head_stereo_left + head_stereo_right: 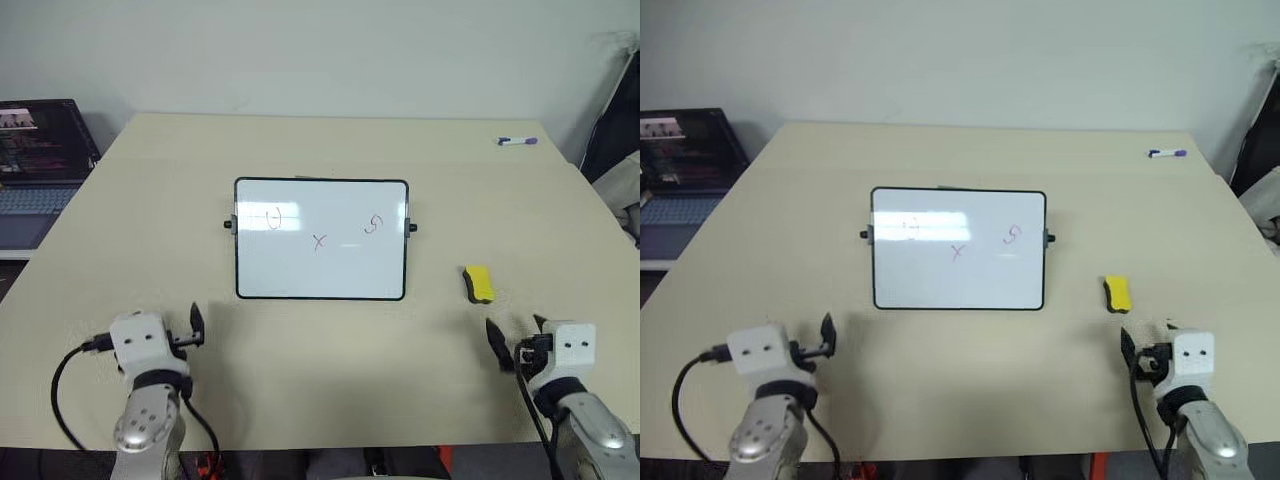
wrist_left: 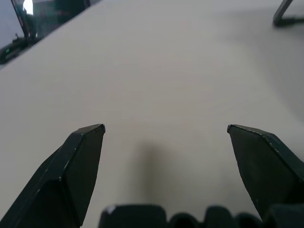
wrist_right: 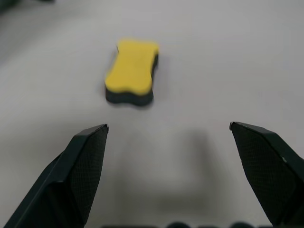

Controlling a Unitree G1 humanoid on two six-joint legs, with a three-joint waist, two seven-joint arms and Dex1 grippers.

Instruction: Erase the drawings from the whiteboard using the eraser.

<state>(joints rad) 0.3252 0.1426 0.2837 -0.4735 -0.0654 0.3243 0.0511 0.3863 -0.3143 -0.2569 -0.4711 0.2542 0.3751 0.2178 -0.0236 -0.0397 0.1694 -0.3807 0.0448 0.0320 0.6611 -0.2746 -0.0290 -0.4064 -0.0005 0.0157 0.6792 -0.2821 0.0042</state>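
The right gripper sits at the lower right of the head camera frame, low over the table, its 2 black fingers spread wide with nothing between them; the eraser, a small yellow block with a dark underside, lies flat on the table just above it in the frame, near but not touching. The left gripper sits at the lower left of the head view, its fingers also spread and empty, with bare table ahead.

The whiteboard stands in the centre of the frame, left of the eraser and well apart from both grippers; the drawings are all on it: a red circle-like mark at its left, a red X in the middle, a red S-like squiggle at its right. Nothing looks erased, so the task appears to be at its first step, reaching for the eraser; the next move likely calls for the right gripper to advance to the block, straddle its narrow width and close on it.

In the right wrist view the eraser sits in the upper middle of the frame, a little left of the gripper's centre line, and its pinched waist and dark base show clearly, which the head views do not resolve. The head views add a purple-capped marker at the table's upper right and a laptop at the left edge.
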